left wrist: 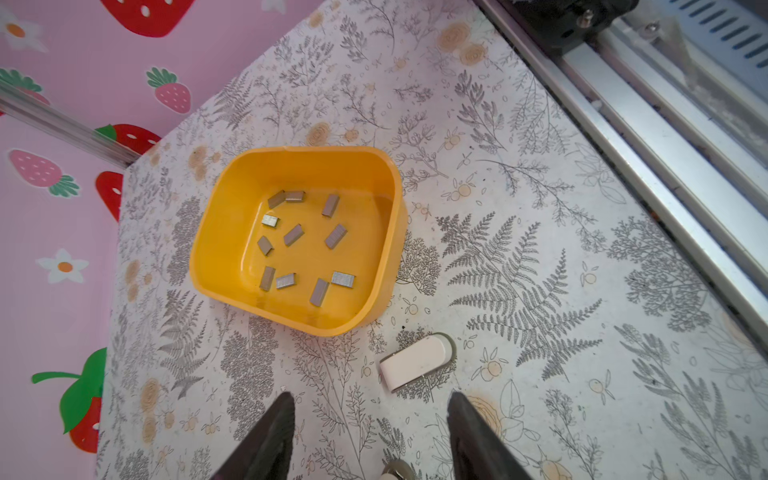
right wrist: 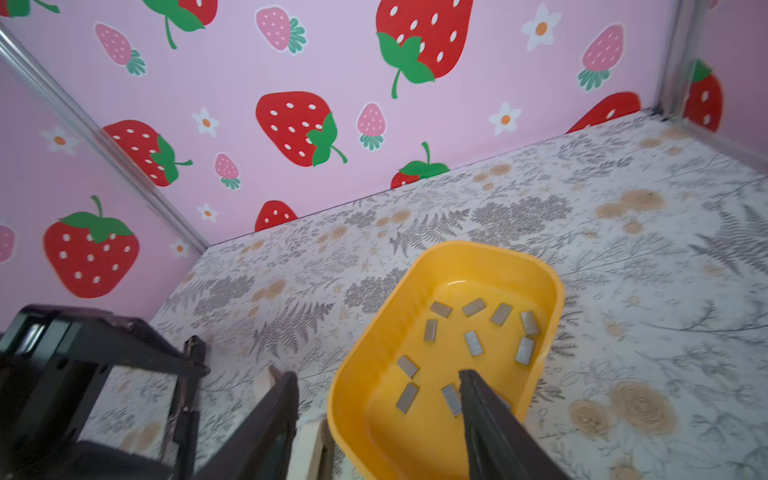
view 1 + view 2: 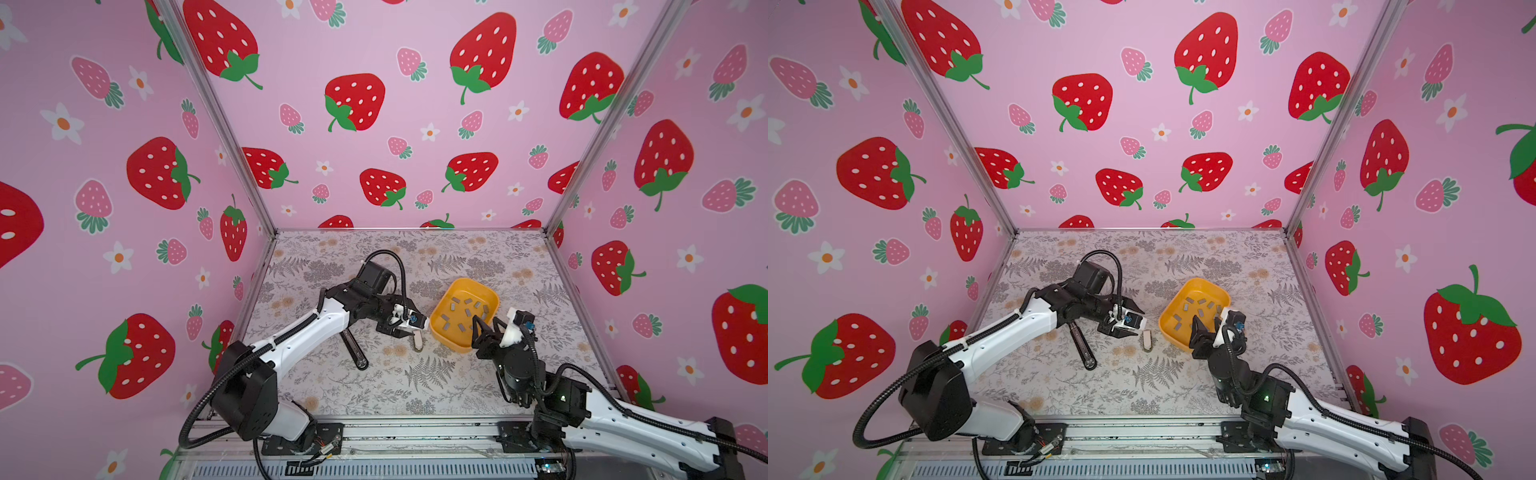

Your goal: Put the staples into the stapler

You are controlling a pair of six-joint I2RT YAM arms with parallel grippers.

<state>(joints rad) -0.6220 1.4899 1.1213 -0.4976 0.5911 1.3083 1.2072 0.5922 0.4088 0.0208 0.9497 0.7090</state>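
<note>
- Left side: the left arm stretches from the near edge towards the middle of the flower-patterned table, low and almost level.
- Under its wrist lies the stapler, a long black bar flat on the table. Its far end is hidden by the arm, so I cannot tell whether it is opened for loading. No strip is seen in it.
- The left gripper points at a slant towards the table. Its jaws stand moderately apart and hold nothing.
- Just beyond its fingertips sits a small cream block with one rounded end; what it is I cannot tell.
- Right of centre: a yellow tray holding the staples, about ten short grey strips scattered loose on its floor.
- Judged from this, loading has barely begun: a strip has yet to be picked up, carried across and fitted.
- Right side: the right arm reaches in from the near right corner. The right gripper hangs over the tray's near wall, one finger inside above the strips, one outside, jaws wide and empty.
</note>
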